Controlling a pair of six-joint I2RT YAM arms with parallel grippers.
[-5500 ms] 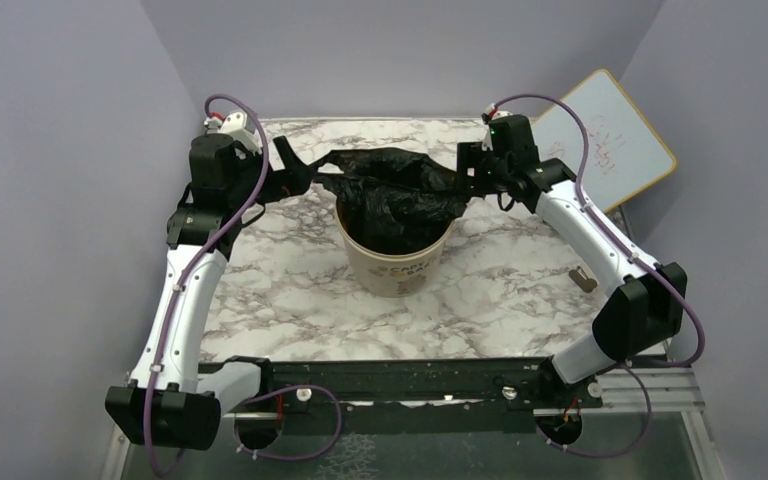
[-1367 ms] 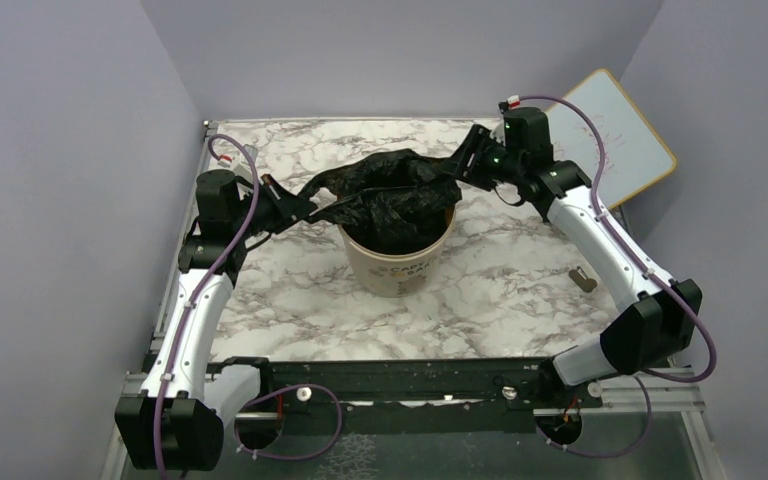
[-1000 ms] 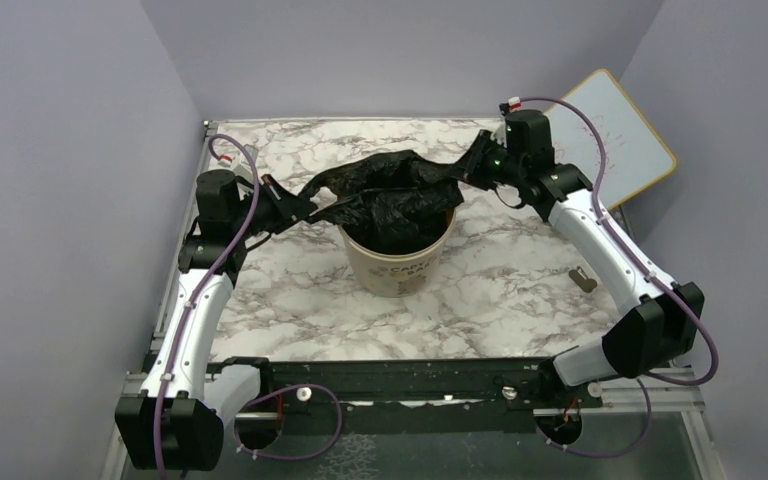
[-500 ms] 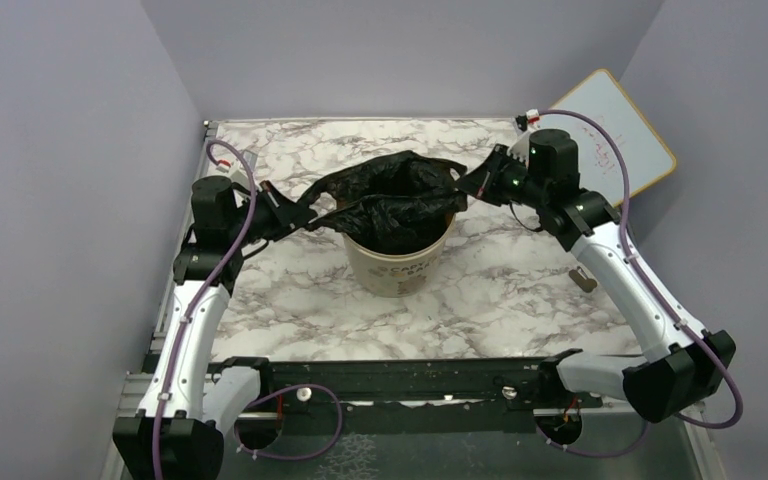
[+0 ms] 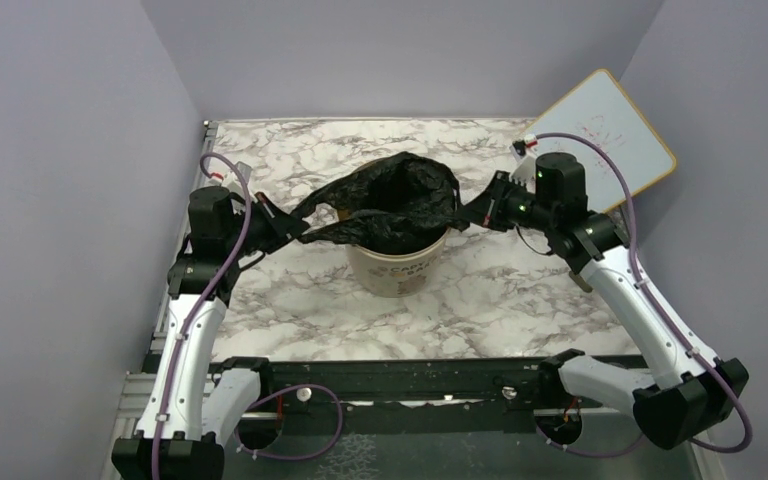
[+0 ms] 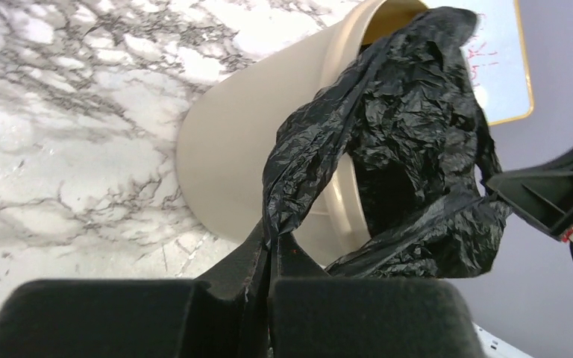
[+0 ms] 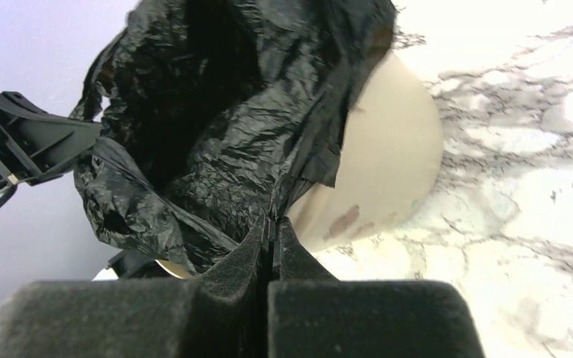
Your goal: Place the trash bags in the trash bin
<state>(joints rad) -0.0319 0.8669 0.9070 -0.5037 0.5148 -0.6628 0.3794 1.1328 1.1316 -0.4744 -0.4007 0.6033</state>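
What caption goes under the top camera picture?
The left gripper and right gripper pinch the black trash bag, stretching it over the beige trash bin.

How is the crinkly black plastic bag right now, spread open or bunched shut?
Spread open. The black plastic bag gapes over the round beige tub, the left fingers and right fingers pinching opposite edges.

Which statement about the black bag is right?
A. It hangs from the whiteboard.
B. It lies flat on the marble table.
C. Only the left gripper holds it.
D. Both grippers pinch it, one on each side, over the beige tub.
D: the left gripper and the right gripper are each shut on an edge of the trash bag, which spreads over the mouth of the trash bin.
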